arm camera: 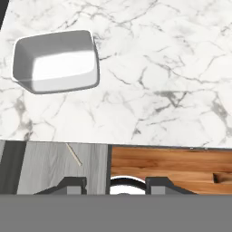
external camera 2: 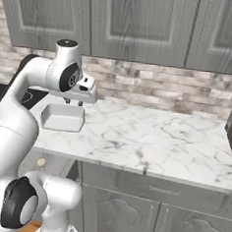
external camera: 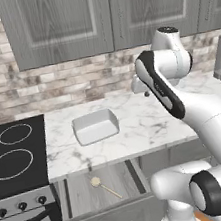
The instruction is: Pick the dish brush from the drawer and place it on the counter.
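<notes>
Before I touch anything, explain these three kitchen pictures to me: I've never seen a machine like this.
The white jointed thing is a robot arm on a rolling base. Two pictures come from cameras on that base, behind the arm to its left and right. The third comes from a camera on its hand, looking down past its two dark fingers, which stand apart with nothing between them. The gripper hangs above the marble counter. On the counter sits a white dish, with a black stovetop beside it. Below, a grey drawer is pulled open, and a small wooden dish brush lies on its floor. Nothing is held.
</notes>
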Tool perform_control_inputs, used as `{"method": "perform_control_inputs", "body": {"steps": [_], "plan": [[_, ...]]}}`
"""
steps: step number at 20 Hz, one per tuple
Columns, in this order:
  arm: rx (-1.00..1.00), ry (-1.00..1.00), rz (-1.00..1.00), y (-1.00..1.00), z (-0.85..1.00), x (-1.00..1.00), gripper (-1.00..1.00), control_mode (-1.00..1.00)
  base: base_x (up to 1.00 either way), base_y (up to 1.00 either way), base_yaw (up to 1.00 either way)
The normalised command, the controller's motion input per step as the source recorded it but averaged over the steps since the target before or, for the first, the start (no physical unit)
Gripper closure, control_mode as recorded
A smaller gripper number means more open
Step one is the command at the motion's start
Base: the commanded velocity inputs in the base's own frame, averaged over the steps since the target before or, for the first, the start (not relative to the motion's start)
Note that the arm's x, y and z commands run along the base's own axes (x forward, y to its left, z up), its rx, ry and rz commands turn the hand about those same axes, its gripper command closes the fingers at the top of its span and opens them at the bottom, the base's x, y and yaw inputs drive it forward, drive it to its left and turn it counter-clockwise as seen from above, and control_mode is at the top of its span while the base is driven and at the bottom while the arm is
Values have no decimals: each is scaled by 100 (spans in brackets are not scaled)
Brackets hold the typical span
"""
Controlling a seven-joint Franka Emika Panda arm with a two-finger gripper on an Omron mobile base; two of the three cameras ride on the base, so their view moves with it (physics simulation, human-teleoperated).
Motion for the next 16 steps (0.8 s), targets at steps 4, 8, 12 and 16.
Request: {"method": "perform_control_inputs", "body": {"steps": [4, 8, 12, 16], "plan": [[0, 0, 0, 0, -11, -17, -100, -100, 0, 0, 0], [0, 0, 0, 0, -31, -43, -100, -100, 0, 0, 0], [0, 0, 0, 0, -37, -39, -100, -100, 0, 0, 0], [0, 0, 0, 0, -41, -34, -100, -100, 0, 0, 0]]}}
